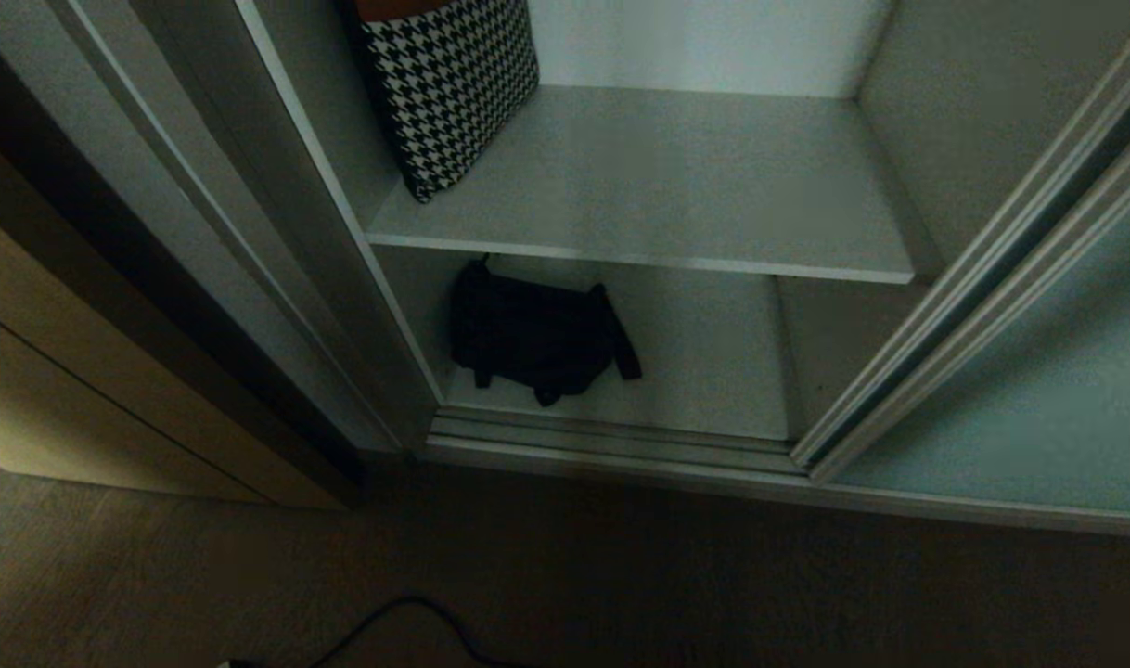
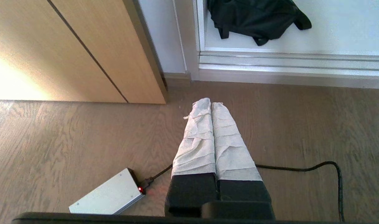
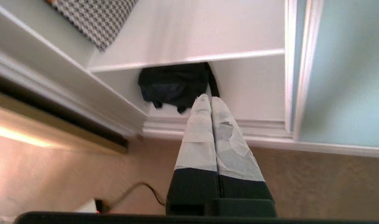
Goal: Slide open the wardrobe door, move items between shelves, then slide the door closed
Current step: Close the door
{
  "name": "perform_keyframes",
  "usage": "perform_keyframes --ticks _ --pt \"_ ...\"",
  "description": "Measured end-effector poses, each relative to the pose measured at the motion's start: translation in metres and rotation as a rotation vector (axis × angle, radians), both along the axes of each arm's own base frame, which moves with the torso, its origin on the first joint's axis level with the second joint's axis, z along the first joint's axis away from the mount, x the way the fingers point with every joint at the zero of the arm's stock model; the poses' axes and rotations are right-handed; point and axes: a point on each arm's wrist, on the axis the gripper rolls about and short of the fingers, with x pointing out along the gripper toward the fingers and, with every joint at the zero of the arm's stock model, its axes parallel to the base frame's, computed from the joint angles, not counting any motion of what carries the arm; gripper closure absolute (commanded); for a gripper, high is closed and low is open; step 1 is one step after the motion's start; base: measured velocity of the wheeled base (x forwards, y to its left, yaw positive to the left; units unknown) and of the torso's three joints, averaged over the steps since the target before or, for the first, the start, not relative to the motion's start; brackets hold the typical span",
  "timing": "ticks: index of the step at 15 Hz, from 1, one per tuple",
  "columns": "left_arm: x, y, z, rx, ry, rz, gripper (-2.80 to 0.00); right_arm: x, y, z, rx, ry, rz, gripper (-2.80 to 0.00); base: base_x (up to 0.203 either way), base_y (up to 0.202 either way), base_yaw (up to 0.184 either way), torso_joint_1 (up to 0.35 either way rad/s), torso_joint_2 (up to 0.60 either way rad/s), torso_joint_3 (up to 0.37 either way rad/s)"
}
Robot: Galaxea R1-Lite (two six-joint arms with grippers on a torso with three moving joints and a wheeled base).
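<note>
The sliding wardrobe door stands slid to the right side of the opening, exposing the interior, so the opening step appears complete and the item transfer step is judged to be in hand. A black fabric item with dangling straps lies on the lower shelf, near the left wall and just behind the silver floor track. A houndstooth cushion leans against the left wall on the upper shelf. The right gripper is outside the wardrobe, above the floor in front of the track, aimed toward the black fabric item; its taped fingers are pressed together and hold nothing. The left gripper is likewise closed and empty, hanging over the wooden floor beside the beige cabinet front, well clear of the work. The next move calls for the right gripper to spread its fingers, pass over the track and under the upper shelf edge, and settle on the bulk of the fabric rather than a loose strap.
</note>
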Motion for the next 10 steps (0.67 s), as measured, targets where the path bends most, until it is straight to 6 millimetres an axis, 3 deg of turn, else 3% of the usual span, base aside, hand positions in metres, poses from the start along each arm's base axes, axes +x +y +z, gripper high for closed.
perform_keyframes --ticks 5,10 --pt "0.000 0.000 0.000 0.000 0.000 0.000 0.00 0.014 0.001 0.006 0.005 0.013 -0.054 0.00 0.000 0.000 0.000 0.000 0.00 0.000" --pt "0.000 0.000 0.000 0.000 0.000 0.001 0.00 0.013 -0.003 0.032 0.026 -0.056 -0.234 0.00 0.000 0.000 0.000 0.000 0.00 0.000"
